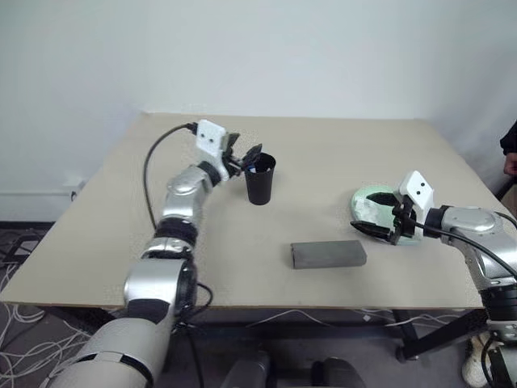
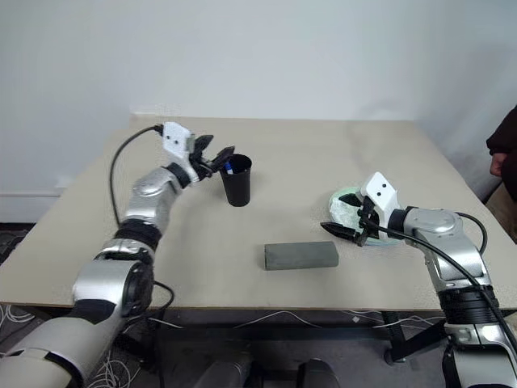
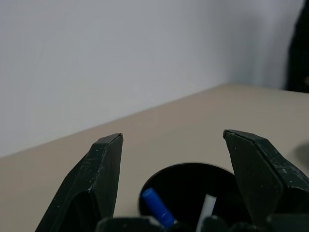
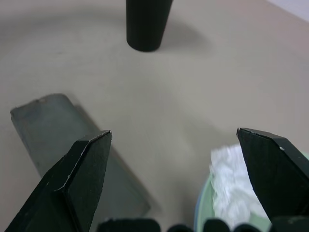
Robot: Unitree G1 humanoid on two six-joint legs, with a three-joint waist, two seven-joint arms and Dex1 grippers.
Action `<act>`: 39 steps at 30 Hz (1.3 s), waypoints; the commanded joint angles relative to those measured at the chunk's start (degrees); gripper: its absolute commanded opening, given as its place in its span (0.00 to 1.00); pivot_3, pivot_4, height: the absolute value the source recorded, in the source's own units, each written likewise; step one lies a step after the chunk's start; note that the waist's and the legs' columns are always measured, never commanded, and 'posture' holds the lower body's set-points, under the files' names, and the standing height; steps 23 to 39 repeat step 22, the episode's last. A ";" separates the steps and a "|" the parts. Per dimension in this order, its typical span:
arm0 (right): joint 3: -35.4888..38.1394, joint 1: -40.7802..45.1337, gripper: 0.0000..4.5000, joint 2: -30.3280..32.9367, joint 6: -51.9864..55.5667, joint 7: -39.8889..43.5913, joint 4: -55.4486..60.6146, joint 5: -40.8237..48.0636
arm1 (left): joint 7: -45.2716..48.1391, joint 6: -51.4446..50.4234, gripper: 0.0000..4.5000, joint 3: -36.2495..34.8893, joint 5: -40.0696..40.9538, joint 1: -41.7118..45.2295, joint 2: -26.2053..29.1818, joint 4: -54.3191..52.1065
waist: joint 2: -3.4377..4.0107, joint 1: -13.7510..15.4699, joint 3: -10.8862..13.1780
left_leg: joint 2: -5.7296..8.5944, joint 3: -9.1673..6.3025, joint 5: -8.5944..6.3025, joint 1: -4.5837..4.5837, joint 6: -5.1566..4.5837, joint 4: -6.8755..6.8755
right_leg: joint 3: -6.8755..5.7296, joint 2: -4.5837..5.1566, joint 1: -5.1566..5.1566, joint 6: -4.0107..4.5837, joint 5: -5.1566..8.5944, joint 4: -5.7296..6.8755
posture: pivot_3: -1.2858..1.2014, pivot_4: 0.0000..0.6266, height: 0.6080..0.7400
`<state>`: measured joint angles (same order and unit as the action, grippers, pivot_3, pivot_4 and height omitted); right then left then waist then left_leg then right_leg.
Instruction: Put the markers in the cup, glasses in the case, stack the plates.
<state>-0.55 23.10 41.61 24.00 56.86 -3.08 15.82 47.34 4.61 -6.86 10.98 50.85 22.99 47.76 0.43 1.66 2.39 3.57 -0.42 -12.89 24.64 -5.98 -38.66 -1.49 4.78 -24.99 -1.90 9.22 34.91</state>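
Just ahead of and below the left gripper (image 3: 171, 140), whose jaws stand wide apart and empty, the cup (image 1: 260, 179) stands upright with both markers (image 3: 157, 207) inside it, the blue cap up, so that part of the task looks finished and the open jaws suit a release. The right gripper (image 4: 174, 140), jaws also spread wide with nothing between them, hovers at the stacked plates (image 1: 365, 200) carrying crumpled tissue (image 4: 231, 186), with the closed case (image 1: 329, 254) lying beyond one jaw. No readable writing or brand appears anywhere.
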 commanded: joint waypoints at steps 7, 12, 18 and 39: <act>2.61 -1.28 1.00 1.93 0.45 0.79 2.81 1.24 | 22.59 -30.57 0.78 -8.22 16.28 -25.80 27.60 -38.42 | 0.02 -2.62 0.01 | 0.01 0.13 0.01 -0.08 0.02 0.11 | 0.31 -0.11 -0.30 0.02 0.01 0.15 | 0.52 0.00 0.93; 2.85 -3.88 1.00 1.95 1.44 1.14 4.56 2.04 | 21.31 -36.93 0.78 -17.50 19.77 -40.24 32.03 -45.63 | 0.17 -2.19 -0.01 | 0.01 0.17 0.02 -0.19 0.04 0.23 | 0.25 0.04 -0.22 -0.03 0.07 0.19 | 0.52 0.00 0.93; 1.94 -5.83 1.00 -0.03 5.27 -0.10 8.80 4.29 | 16.44 -39.64 0.78 -27.01 21.82 -57.60 28.69 -54.63 | 0.17 -1.68 0.00 | -0.10 0.38 0.11 -0.35 0.22 0.52 | 0.48 0.03 -0.46 -0.04 0.15 0.58 | 0.52 0.00 0.93; 0.95 -6.50 1.00 -1.37 6.75 -0.95 9.84 4.42 | 13.69 -40.98 0.78 -31.65 23.01 -65.56 25.41 -58.67 | 0.14 -1.63 -0.01 | -0.33 0.87 0.12 -0.37 0.24 0.69 | 0.66 0.13 -0.48 -0.04 0.15 0.75 | 0.52 0.00 0.93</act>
